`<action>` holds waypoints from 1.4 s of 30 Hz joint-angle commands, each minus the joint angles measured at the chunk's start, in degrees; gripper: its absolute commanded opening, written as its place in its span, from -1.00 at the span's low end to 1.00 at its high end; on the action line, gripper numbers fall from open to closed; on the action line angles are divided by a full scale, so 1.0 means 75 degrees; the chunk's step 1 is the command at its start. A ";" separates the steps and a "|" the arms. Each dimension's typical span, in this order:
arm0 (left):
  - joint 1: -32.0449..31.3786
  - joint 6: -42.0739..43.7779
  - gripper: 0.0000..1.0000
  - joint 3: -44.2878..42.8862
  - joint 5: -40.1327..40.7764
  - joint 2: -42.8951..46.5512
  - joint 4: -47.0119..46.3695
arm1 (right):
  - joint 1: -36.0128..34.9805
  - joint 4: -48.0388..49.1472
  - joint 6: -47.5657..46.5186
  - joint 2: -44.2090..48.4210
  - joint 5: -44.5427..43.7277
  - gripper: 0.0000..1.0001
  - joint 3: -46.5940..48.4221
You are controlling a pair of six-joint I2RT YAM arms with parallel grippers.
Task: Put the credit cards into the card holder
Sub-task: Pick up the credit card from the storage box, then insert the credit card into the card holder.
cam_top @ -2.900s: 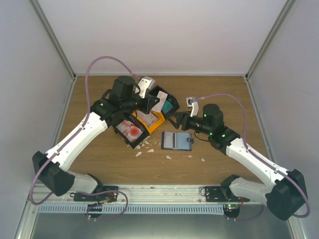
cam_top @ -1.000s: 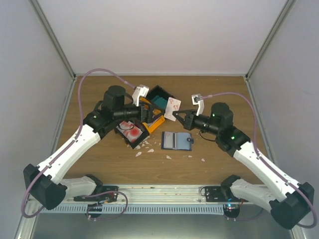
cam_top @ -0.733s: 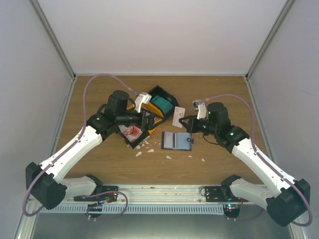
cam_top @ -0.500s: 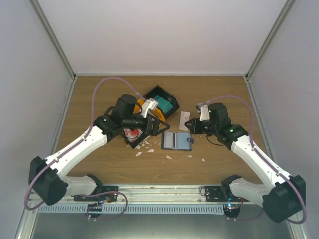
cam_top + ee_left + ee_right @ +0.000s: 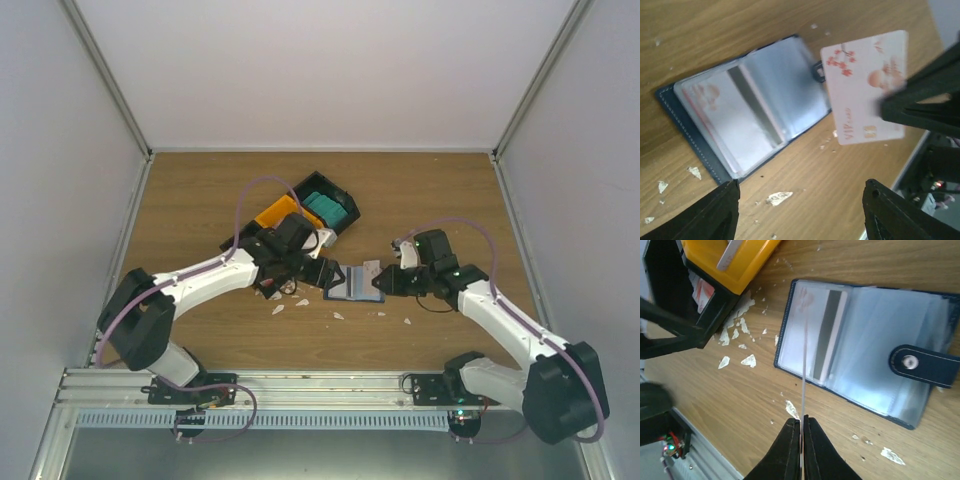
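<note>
Your card holder (image 5: pixel 352 283) lies open and flat on the counter (image 5: pixel 200 200), between the two hands. It is navy outside with a stitched edge and has pale blue, clear slotted sleeves inside. Its snap tab (image 5: pixel 920 362), with a metal stud, lies folded over the side nearer your right arm. One tucked card (image 5: pixel 827 337) sits in a sleeve, its dark stripe facing up. Your right hand (image 5: pixel 801 432) is pinched tight on a loose card (image 5: pixel 867 85) and holds it on edge just above the open sleeves. That card is white, with red blossom marks, a pale orange blotch and gold "VIP" lettering. Your left hand (image 5: pixel 801 190) stands wide and holds nothing, hovering at the holder's other edge. Behind it sit an orange bin (image 5: pixel 275 215) and a black bin (image 5: pixel 345 212) with teal bundles (image 5: pixel 322 205) in it. Small white chipped patches mark the wood around the holder.
</note>
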State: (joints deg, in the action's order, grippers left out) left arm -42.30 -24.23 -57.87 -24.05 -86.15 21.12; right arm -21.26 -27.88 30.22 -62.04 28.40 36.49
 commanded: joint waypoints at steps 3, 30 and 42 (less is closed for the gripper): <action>-0.0269 -0.0314 0.25 -0.0189 0.1078 -0.0784 -0.0261 | 0.0059 0.1036 -0.0069 -0.0738 0.1128 -0.90 -0.0166; -0.0387 -0.1518 -0.03 0.0357 0.2027 -0.1810 -0.1094 | 0.0064 0.3525 0.0934 -0.2256 0.0524 -0.99 -0.0837; -0.0487 -0.1527 -0.38 0.0280 0.2450 -0.2149 -0.0885 | 0.0061 0.3671 0.1019 -0.2824 0.0471 -0.99 -0.0866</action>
State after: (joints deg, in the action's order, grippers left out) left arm -45.25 -35.44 -55.68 -7.60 -101.01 15.66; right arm -21.19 -2.15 37.19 -81.30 32.88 30.83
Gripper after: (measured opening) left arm 0.322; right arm 0.009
